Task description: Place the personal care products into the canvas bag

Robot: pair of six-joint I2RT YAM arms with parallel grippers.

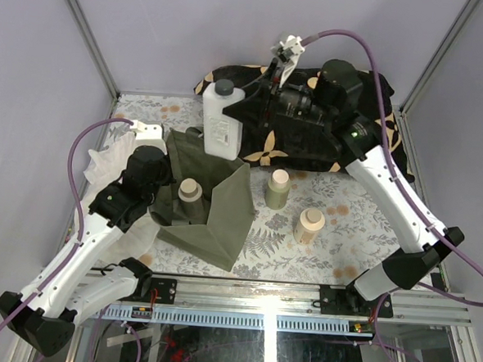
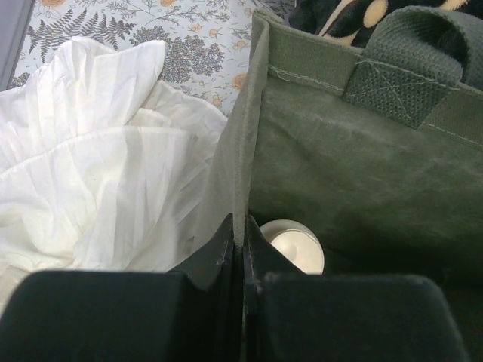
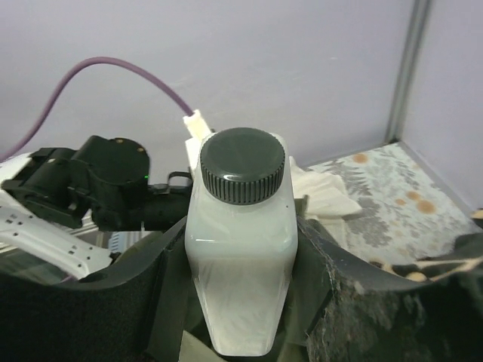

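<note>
3 tan bottles: bottle in bag (image 1: 190, 189), mid bottle (image 1: 277, 189), near-right bottle (image 1: 309, 226). 1 canvas bag (image 1: 223, 221). 1 white bottle (image 1: 221, 122) w/ dark cap, far. 1 black cushion (image 1: 309, 156), far. 1 white cloth (image 1: 103, 160), left.

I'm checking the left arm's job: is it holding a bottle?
No, the left fingers are pinched on the side wall of the bag, not on a bottle.

Nothing here can actually be read. A printed label is seen on the front of the white bottle (image 1: 221, 121) with the dark cap, but its print is too small and blurry to be made out.
</note>
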